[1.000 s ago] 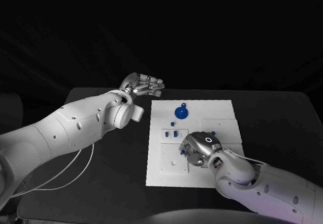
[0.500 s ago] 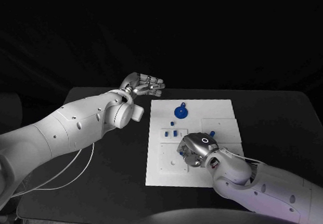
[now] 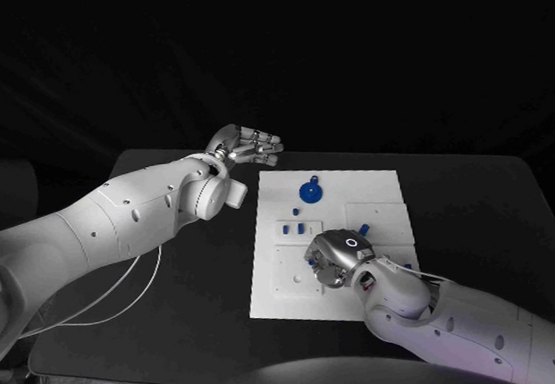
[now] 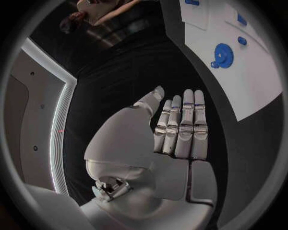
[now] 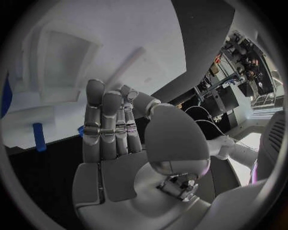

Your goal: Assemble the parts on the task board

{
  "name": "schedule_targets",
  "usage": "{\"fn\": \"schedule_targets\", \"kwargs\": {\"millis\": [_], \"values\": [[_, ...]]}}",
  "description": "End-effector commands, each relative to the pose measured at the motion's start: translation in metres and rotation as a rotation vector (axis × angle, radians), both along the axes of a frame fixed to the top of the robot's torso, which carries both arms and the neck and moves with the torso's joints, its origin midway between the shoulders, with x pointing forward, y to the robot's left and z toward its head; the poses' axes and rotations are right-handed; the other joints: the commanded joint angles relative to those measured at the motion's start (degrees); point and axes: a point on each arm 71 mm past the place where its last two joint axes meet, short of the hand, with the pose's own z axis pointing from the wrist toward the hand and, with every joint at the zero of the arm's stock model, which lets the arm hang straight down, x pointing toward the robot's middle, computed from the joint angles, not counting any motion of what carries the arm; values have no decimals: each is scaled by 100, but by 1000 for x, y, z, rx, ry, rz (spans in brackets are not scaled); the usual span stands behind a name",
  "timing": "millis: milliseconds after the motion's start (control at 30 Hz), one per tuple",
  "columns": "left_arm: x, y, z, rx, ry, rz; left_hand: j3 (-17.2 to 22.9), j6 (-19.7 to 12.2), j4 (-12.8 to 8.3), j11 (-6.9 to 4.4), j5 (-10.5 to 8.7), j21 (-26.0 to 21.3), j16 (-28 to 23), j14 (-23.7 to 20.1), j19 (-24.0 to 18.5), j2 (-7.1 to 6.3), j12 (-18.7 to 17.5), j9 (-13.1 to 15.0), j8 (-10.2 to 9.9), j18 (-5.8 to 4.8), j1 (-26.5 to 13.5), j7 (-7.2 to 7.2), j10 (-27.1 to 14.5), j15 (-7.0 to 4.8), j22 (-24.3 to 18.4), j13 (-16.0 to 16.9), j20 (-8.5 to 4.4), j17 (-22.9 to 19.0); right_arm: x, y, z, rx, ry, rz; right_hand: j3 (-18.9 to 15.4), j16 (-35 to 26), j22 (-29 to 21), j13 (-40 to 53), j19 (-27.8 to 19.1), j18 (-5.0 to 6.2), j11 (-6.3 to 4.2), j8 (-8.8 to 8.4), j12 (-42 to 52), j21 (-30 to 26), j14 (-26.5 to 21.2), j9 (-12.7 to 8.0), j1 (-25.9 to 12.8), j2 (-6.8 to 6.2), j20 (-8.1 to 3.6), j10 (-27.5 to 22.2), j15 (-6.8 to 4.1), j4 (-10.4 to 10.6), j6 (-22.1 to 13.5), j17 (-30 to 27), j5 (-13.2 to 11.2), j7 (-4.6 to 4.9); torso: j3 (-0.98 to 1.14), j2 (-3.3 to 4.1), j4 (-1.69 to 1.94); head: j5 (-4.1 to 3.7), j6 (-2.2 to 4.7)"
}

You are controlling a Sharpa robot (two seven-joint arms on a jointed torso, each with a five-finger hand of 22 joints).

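Low in the frame's centre, our right hand hovers over the task board, fingers curled, holding nothing. Small blue parts lie mid-board, a blue gear farther up. Upper left, our left hand stays off-board, open and empty.

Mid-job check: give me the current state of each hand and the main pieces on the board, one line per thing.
Left silver hand: fingers straight and together, holding nothing, off the board.
Right silver hand: low over the white task board; grip cannot be told.
Round blue gear part: lying flat on the board, untouched.
Small blue upright peg: standing on the board, free.
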Motion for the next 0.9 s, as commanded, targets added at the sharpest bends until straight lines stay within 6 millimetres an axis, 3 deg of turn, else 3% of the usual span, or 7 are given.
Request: {"fn": "schedule_targets", "kwargs": {"millis": [33,433,900], "values": [[-1,-3,0,-10,6,-18,-34,35,-9,-1,15,34,-21,-8,-15,60,-25,1,-1,-46,-12,13,-58,13,-5,-4,-6,-1,-2,-2,-4,-3,19,-17,69,-8,6,-16,208,89,40,13,-31,11,-8,-10,0,-67,44,-96,53,-1,-69,-15,36,10,4,1,0,-7,5],[-1,-1,0,-8,11,-19,-34,35,-9,-1,15,34,-21,-8,-15,60,-25,1,-1,-46,-12,13,-58,13,-5,-4,-6,-1,-1,-3,0,41,-6,-37,222,9,-25,-18,209,202,137,12,-32,6,-22,-34,-59,-437,115,-434,109,85,-363,-114,90,55,4,2,-1,-25,8],[-1,3,0,-5,12,-13,-39,28,-9,1,8,38,-21,-15,-17,67,-25,1,0,-45,-6,15,-62,15,-20,-4,-4,-1,-4,-14,14,89,-12,-48,164,-3,-122,-18,223,210,144,14,-33,-7,-18,-32,-66,-604,115,-520,97,166,-460,-195,90,1,1,-3,-8,-62,32]]}}
